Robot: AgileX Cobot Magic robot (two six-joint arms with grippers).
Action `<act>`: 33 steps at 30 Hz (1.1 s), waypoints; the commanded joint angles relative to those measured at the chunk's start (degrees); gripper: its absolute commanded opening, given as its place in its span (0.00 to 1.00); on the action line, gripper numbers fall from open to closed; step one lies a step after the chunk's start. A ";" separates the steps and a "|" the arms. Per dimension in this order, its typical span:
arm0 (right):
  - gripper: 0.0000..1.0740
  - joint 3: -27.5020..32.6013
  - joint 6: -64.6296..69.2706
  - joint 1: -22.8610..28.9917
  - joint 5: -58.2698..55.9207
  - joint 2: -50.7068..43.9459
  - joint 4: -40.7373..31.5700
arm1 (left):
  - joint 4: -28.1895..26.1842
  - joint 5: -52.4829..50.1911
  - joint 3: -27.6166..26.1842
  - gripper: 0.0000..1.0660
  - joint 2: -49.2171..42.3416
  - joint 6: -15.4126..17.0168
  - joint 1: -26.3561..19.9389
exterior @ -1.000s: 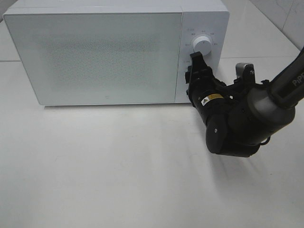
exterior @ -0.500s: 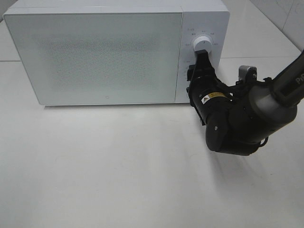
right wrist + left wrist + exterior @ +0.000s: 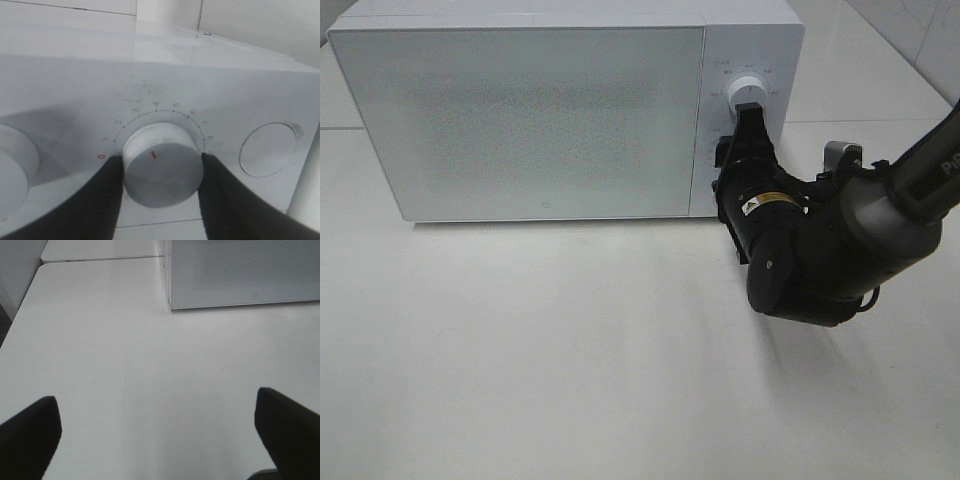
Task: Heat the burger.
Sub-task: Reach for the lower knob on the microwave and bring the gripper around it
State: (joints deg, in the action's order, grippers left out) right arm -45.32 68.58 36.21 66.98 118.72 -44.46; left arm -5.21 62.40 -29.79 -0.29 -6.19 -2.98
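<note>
The burger is out of view. The white microwave [image 3: 540,120] stands with its door closed; it also shows in the left wrist view [image 3: 240,275]. My right gripper [image 3: 748,125] reaches to the control panel, onto the upper knob [image 3: 746,92]. In the right wrist view, my right gripper [image 3: 162,200] has its black fingers [image 3: 102,200] against both sides of the timer knob [image 3: 162,172]. The knob's red mark points near 3 and 4 on the dial. My left gripper [image 3: 160,440] is open and empty above the bare table.
A second white knob [image 3: 12,160] and a round button [image 3: 267,150] flank the timer knob on the panel. The white table [image 3: 570,350] stretches in front of the microwave. The right arm's bulky wrist [image 3: 820,260] hangs beside the microwave's right front corner.
My right gripper has barely moved at the timer knob. The microwave and the left arm have not moved.
</note>
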 commanded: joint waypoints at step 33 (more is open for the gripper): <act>0.31 -2.29 4.24 -0.86 13.69 -1.49 3.21 | -0.23 -0.80 0.17 0.92 -0.92 0.23 0.06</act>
State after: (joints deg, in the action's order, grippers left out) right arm -45.32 71.56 36.21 66.98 118.66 -44.69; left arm -5.21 62.40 -29.79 -0.29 -6.19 -2.98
